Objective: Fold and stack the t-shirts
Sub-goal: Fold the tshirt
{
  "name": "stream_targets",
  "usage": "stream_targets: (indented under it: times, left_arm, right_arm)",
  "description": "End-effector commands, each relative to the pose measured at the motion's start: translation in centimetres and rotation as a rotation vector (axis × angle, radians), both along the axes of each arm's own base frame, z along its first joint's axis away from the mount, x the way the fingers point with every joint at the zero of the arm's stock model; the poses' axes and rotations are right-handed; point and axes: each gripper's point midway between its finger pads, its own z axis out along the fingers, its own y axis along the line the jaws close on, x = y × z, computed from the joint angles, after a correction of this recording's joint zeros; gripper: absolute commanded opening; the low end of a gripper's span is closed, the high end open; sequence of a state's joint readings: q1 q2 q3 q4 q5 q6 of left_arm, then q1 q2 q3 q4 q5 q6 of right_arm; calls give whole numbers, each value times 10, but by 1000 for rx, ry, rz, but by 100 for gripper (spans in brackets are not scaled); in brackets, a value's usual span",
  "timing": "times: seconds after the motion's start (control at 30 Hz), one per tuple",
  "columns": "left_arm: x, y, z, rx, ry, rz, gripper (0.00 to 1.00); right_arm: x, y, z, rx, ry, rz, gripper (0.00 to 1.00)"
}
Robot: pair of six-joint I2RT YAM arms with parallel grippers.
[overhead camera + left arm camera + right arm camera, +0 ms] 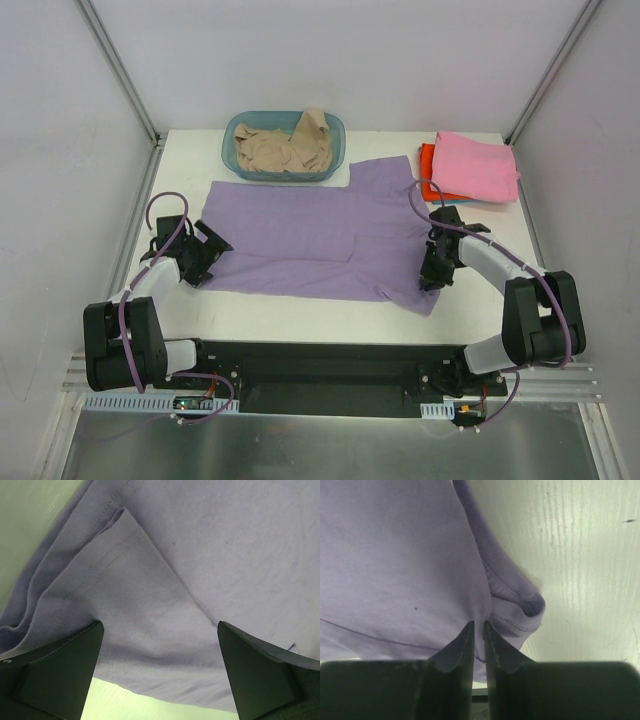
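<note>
A lavender-purple t-shirt (320, 235) lies spread flat across the middle of the white table. My left gripper (212, 247) is open at the shirt's left edge, its jaws wide apart either side of the cloth (165, 630). My right gripper (432, 270) is shut on the shirt's fabric (420, 570) near its right edge, beside a ribbed hem. A beige t-shirt (283, 146) lies crumpled in the teal basket. A folded pink t-shirt (475, 165) lies on an orange-red one (428, 182) at the back right.
The translucent teal basket (232, 145) stands at the back, just beyond the purple shirt. Metal frame posts and white walls enclose the table (300, 312). A black base rail runs along the near edge.
</note>
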State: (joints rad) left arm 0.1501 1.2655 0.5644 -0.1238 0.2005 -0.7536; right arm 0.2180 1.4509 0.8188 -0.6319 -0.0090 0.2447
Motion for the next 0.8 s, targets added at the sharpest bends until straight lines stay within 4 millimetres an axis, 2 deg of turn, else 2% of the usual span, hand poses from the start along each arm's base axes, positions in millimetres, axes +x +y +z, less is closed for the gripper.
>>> stream_targets:
  times: [0.0,0.03,0.07,0.23,0.37,0.5,0.63,0.77]
  left_arm:
    - [-2,3,-7,32,25,-14,99]
    - [-3,4,-7,34,27,-12,99]
    - [-2,5,-7,38,26,-10,99]
    - [-3,6,-9,44,36,-7,99]
    - [-4,7,-11,51,41,-4,99]
    - [-3,8,-11,55,43,-1,99]
    - [-3,10,-13,59,53,2,99]
    - [-4,10,-16,61,67,2,99]
  right_arm:
    - [13,-6,15,-34,-43,-4,12]
    - [16,-8,18,-46,-52,7,5]
    - [16,-13,21,-72,-52,10,4]
    - [31,-18,40,-113,-87,37,1]
    - [17,-21,35,-118,-39,49,4]
    - [18,-24,32,-119,-74,52,1]
    - [37,-28,35,-136,-93,40,1]
    - [64,-26,41,-144,-127,64,1]
